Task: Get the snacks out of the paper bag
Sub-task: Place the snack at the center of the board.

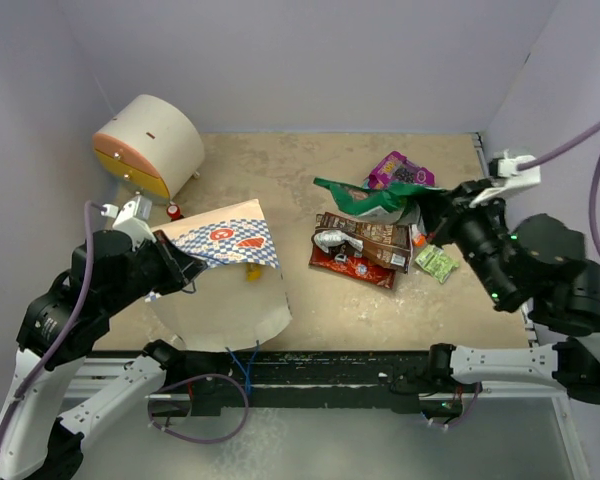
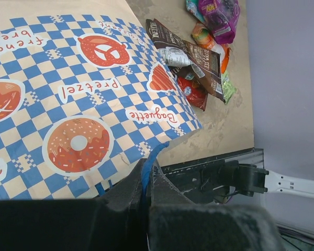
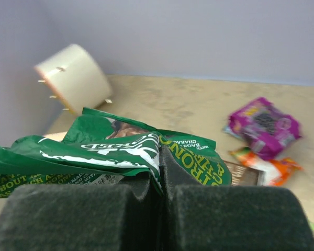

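Observation:
The paper bag (image 1: 225,270) lies at the left, its chequered band (image 2: 68,94) filling the left wrist view. My left gripper (image 1: 185,268) is shut on the bag's edge. My right gripper (image 1: 425,208) is shut on the larger green bag (image 1: 365,198) and holds it above the pile; the green bag covers the lower left of the right wrist view (image 3: 110,151). On the table lie a purple pouch (image 1: 400,171), a brown packet (image 1: 365,238), a red packet (image 1: 352,266), an orange packet (image 3: 267,167) and a light-green packet (image 1: 436,263). A yellow piece (image 1: 251,271) shows by the paper bag.
A big cream cylinder with an orange end (image 1: 148,145) stands at the back left, a tiny red-and-black object (image 1: 174,211) beside it. Purple walls close the table at the back and both sides. The black front rail (image 1: 310,365) runs along the near edge.

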Tool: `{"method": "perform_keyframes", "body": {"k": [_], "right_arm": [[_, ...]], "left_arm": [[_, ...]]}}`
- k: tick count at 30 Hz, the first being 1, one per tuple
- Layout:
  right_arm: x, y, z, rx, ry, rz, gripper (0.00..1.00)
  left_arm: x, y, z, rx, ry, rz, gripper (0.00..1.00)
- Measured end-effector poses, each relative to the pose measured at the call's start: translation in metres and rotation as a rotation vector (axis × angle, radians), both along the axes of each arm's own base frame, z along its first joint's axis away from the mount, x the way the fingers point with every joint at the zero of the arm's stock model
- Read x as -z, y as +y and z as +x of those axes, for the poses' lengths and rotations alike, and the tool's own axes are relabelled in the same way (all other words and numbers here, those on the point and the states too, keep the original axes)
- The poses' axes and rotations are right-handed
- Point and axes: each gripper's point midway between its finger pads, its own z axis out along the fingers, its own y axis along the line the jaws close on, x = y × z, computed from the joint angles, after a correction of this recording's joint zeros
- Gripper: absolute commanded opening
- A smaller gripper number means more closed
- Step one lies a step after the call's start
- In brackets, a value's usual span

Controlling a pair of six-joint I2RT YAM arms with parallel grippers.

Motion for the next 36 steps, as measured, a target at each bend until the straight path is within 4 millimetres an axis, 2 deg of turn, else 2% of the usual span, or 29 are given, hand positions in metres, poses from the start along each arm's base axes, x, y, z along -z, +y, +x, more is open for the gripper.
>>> {"method": "perform_keyframes", "body": {"k": [4,7,10,14,16,22,27,29,32,36], "right_arm": [[0.021,0.005,0.021,0.147,0.004,-0.155,0.0],[0.051,0.014,0.038,0.201,0.032,-0.276,0.0],[0.087,0.018,0.066,0.262,0.108,-0.372,0.0],[0.131,0.001,0.1,0.364,0.247,-0.453,0.0],[0.148,-0.012,0.109,0.405,0.309,-0.476,0.0],[0.187,-0.052,0.108,0.475,0.47,-0.537,0.0],[0.208,-0.072,0.09,0.492,0.6,-0.578,0.0],[0.217,-0.072,0.084,0.485,0.653,-0.582,0.0],[0.233,-0.061,0.085,0.47,0.738,-0.568,0.0],[0.26,-0.033,0.103,0.481,0.863,-0.533,0.0]], "left_arm": [[-0.002,0.001,-0.001,-0.002,-0.001,0.001,0.0],[-0.001,0.0,-0.002,0.005,0.002,-0.002,0.0],[-0.003,-0.005,-0.003,0.028,0.006,-0.015,0.0],[-0.008,-0.02,0.002,0.082,0.008,-0.05,0.0],[-0.01,-0.029,0.006,0.113,0.011,-0.067,0.0],[-0.006,-0.048,0.018,0.176,0.033,-0.079,0.0],[-0.002,-0.058,0.027,0.228,0.027,-0.056,0.0],[0.0,-0.061,0.03,0.241,0.028,-0.045,0.0],[0.005,-0.066,0.036,0.271,0.032,-0.025,0.0],[0.012,-0.07,0.041,0.303,0.041,0.001,0.0]]}}
